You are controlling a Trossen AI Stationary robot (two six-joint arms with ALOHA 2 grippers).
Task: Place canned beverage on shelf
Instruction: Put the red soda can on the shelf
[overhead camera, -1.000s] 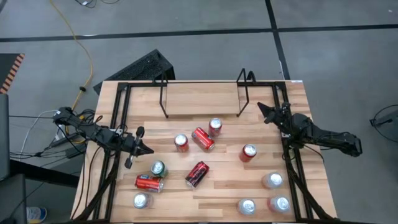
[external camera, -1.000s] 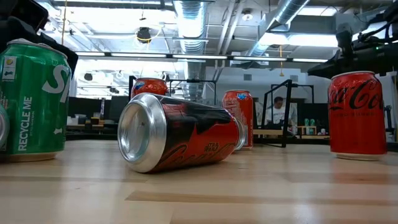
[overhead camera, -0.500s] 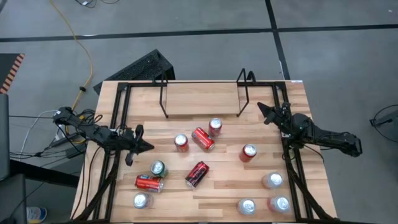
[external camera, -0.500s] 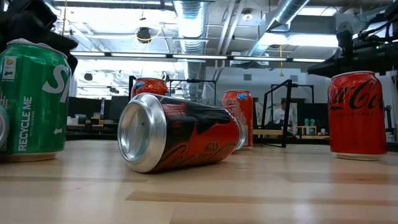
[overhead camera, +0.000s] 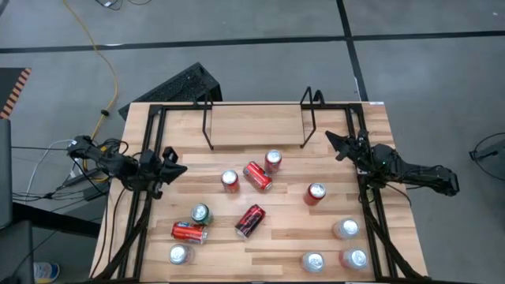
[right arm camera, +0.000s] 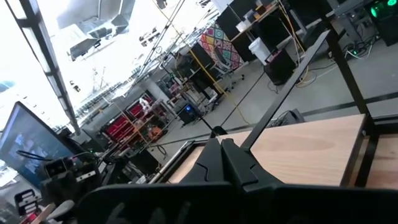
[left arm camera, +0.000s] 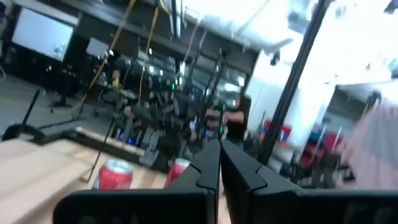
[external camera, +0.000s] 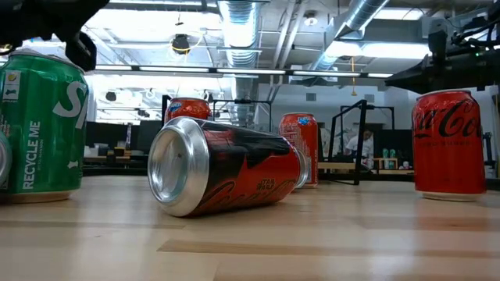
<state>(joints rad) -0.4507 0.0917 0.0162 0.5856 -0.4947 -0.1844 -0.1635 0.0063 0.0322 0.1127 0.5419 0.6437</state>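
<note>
Several drink cans stand or lie on the wooden table [overhead camera: 260,134]: an upright red one [overhead camera: 230,181], a red one on its side [overhead camera: 257,175], a green one [overhead camera: 200,213] and a black-and-red one on its side [overhead camera: 250,220] [external camera: 226,176]. The shelf [overhead camera: 256,146], a low rack of thin black rods, stands empty at the far middle. My left gripper [overhead camera: 183,167] [left arm camera: 219,155] hovers shut over the table's left side, tipped upward, holding nothing. My right gripper [overhead camera: 328,136] [right arm camera: 221,146] hovers shut over the right side beside the shelf's right end, also holding nothing.
Black rails [overhead camera: 146,197] run along the table's left, right and far edges. More cans stand near the front right [overhead camera: 345,229] [overhead camera: 355,258] and front left [overhead camera: 178,254]. Bare wood lies between the shelf and the cans.
My left gripper has risen and tipped its fingers upward, its tip swinging toward the table's far edge, away from the green can. It stays shut. My right gripper and the cans have kept still.
</note>
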